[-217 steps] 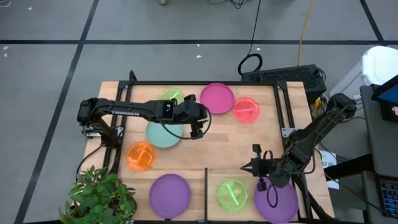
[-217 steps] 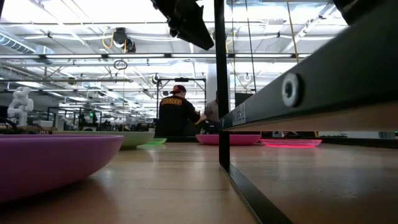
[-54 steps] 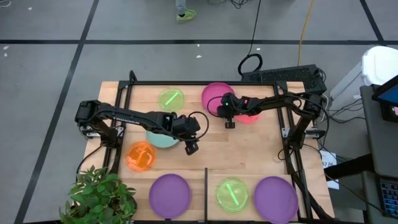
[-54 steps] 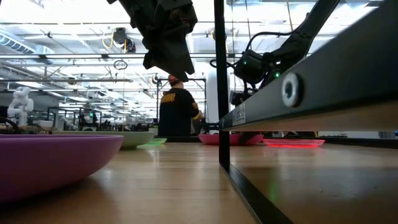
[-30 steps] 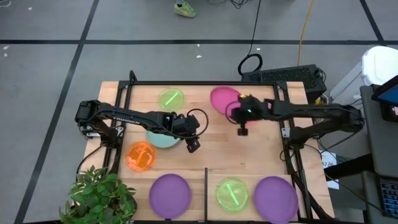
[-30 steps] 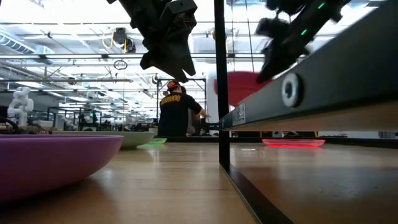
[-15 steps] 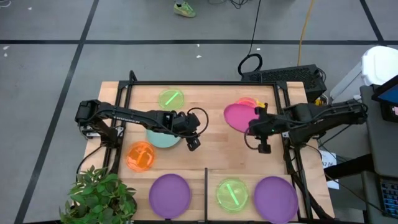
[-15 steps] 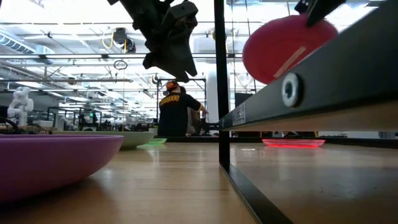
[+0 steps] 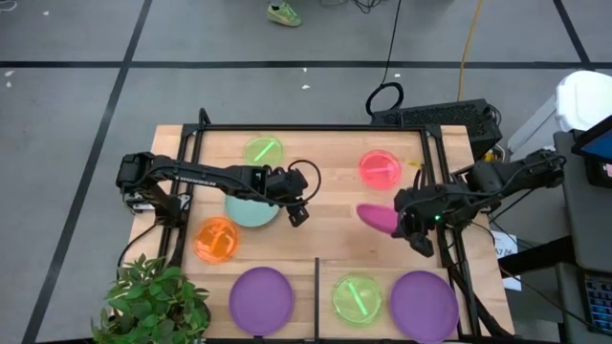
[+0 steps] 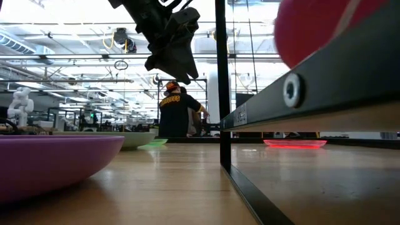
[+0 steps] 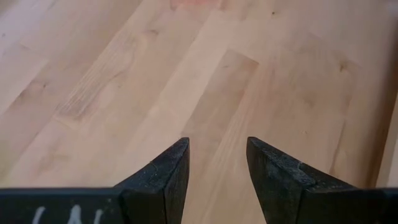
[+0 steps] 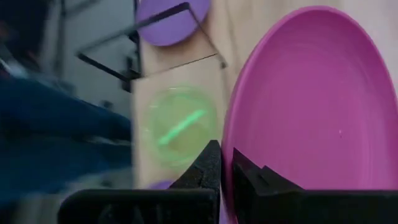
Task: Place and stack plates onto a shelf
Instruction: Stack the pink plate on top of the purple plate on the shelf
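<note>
Tilting steeply in the right hand, the magenta plate shows only as a narrow sliver from above; the right wrist view shows its broad face with the dark fingers clenched on its rim. In the low view only a blurred pink patch shows above the black divider bar, cut off by the picture's top edge.

Half a second ago the plate hung higher up the worktop, near the red-pink plate; now it is lower, toward the shelf, and the red-pink plate lies fully uncovered. The left hand has barely shifted: it hovers over bare wood just beside the pale teal plate, fingers parted and holding nothing.

On the shelf, right of the bar, lie a green plate and a purple plate; another purple plate lies left of the bar. An orange plate and a second green plate rest on the worktop. A potted plant stands at its corner. A person stands far behind in the low view.
</note>
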You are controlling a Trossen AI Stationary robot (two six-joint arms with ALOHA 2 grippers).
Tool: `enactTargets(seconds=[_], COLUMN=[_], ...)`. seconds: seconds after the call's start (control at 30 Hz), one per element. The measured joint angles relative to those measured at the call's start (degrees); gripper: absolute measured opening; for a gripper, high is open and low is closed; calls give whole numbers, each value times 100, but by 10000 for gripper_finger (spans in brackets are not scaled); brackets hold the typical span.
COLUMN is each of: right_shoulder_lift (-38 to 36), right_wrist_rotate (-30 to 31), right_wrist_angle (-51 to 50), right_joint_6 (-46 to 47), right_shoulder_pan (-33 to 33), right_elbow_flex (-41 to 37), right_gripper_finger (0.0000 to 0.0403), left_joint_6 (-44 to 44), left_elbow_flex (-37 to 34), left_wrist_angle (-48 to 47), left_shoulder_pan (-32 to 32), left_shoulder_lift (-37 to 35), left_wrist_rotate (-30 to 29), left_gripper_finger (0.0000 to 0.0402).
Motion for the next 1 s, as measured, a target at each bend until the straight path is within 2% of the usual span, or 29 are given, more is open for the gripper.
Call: enactTargets(seconds=[0.13, 0.4, 0.67, 0.8, 1.0], right_shoulder_lift=[12, 356, 855, 1000, 1116], right_wrist_rotate=[-128, -102, -93, 68, 392], right_wrist_angle=[260, 709, 1205, 898, -132], right_joint_6=[1906, 4410, 5392, 5703, 6201], right_shoulder_pan=[153, 686, 1310, 1572, 1848], right_elbow_flex=[2, 2, 15, 329, 960], right_gripper_finger=[0, 0, 0, 0, 0], left_joint_6=[126, 161, 510, 689, 720], left_elbow_flex=[0, 0, 0, 0, 0], left_wrist_angle=[-2, -2, -2, -4, -4], left_shoulder_pan=[0, -2, -46, -48, -44], left_shoulder_lift=[0, 0, 0, 0, 0], left_wrist_rotate=[76, 111, 205, 208, 207], left_gripper_finger=[165, 165, 165, 165, 165])
